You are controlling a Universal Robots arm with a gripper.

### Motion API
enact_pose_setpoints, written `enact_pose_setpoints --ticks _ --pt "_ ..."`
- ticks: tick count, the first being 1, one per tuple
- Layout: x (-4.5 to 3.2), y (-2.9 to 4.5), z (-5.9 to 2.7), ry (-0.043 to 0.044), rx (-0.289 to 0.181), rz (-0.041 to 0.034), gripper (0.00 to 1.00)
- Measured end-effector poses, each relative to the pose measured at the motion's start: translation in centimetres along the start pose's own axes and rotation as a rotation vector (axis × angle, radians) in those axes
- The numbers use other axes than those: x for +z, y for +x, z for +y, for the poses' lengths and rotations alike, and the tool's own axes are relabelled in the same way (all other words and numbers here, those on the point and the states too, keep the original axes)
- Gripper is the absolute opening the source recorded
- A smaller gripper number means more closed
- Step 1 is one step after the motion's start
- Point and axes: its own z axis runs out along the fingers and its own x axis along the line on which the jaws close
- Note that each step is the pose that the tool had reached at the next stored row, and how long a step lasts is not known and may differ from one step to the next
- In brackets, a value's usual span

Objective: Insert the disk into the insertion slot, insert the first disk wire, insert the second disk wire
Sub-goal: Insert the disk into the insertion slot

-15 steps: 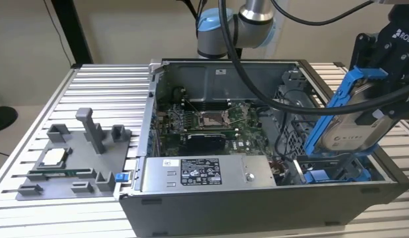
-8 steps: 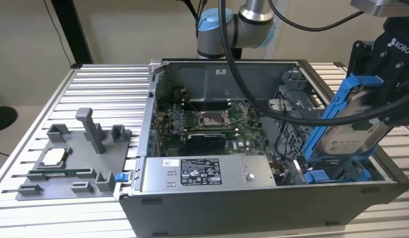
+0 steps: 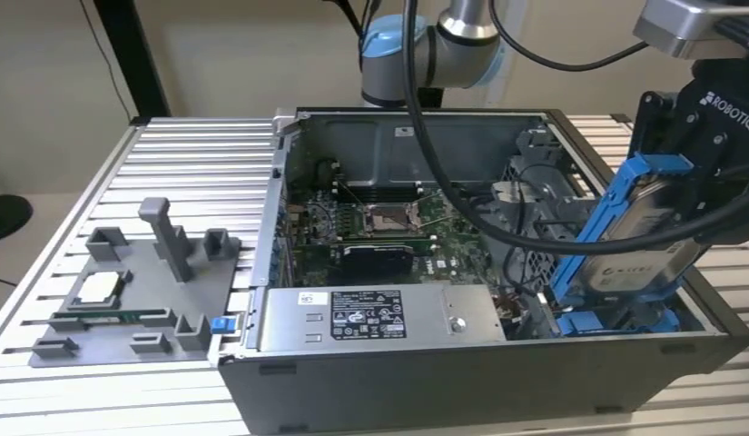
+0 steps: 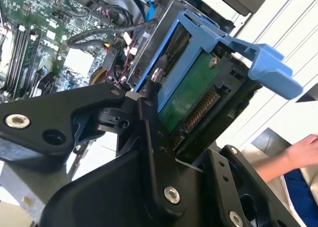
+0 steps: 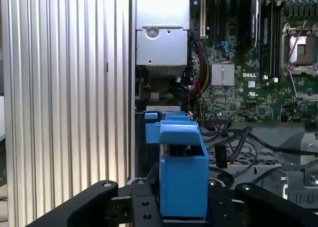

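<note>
The ribbed metal table carries the open computer case, with the green motherboard on its floor and the grey power supply box along the near wall. I am on the first step. The disk is clamped in my claw, fingers pressed on either side of its blue carrier frame. It hangs about upright over the exterior view's right end of the case, with its lower edge down at the insertion slot. I judge it not yet seated. Seating it would call for bringing the frame square to the slot's blue rails and keeping it clear of the black cables that loop close beside it. I cannot tell whether the lower edge has entered the rails, because the case wall cuts that off. I cannot pick out the two disk wires in that tangle either. A person's hand sits at the edge of the second wrist view.
</note>
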Motion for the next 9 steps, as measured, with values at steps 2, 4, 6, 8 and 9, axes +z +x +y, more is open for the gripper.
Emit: enact_pose_setpoints --ticks 2,4,6,8,9 --pt "0.31 0.00 -0.04 0.0000 0.000 0.0000 0.00" --pt "0.55 0.00 -0.14 0.0000 0.000 -0.0001 0.00" --pt "0.77 0.00 -0.23 0.0000 0.000 -0.0001 0.00" --pt "1.03 -0.01 -0.27 0.0000 0.000 -0.0001 0.00" --pt "1.15 -0.01 -0.29 0.0000 0.000 -0.0001 0.00"
